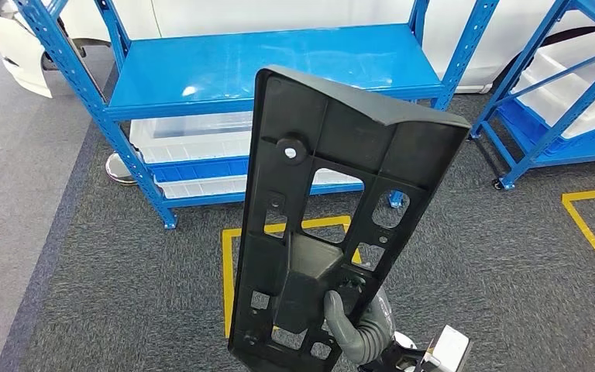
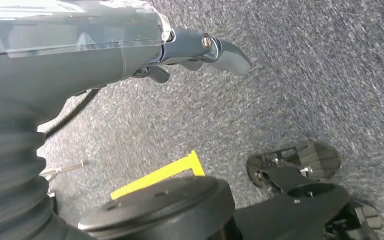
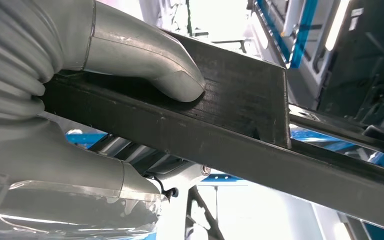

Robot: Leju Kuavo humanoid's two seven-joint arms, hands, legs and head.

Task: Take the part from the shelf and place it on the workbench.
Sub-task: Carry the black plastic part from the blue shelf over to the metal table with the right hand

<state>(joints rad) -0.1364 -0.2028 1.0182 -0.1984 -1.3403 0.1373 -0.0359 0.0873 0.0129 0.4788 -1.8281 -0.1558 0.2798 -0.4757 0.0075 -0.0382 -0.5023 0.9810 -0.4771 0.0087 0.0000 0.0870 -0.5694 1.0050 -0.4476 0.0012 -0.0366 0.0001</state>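
Part lifted clear of the shelf, held upright for carrying

The black part (image 1: 333, 209) is clamped at its 6 o'clock end by the right hand (image 1: 356, 329), thumb pressed on a rib, probably for steadiness; the blue shelf (image 1: 271, 66) stands at 12 o'clock; the left hand (image 2: 200, 50) hangs empty, fingers apart.

part (image 1: 333, 217): lower edge cut off by the head view's bottom edge, below the fingers.
right hand (image 1: 356, 329): fingers behind the part hidden; grey thumb visible on its face.
shelf (image 1: 271, 66): lower tier partly hidden behind the part, beyond the fingers.
left hand (image 2: 190, 47): fingertips in full view, blurred.
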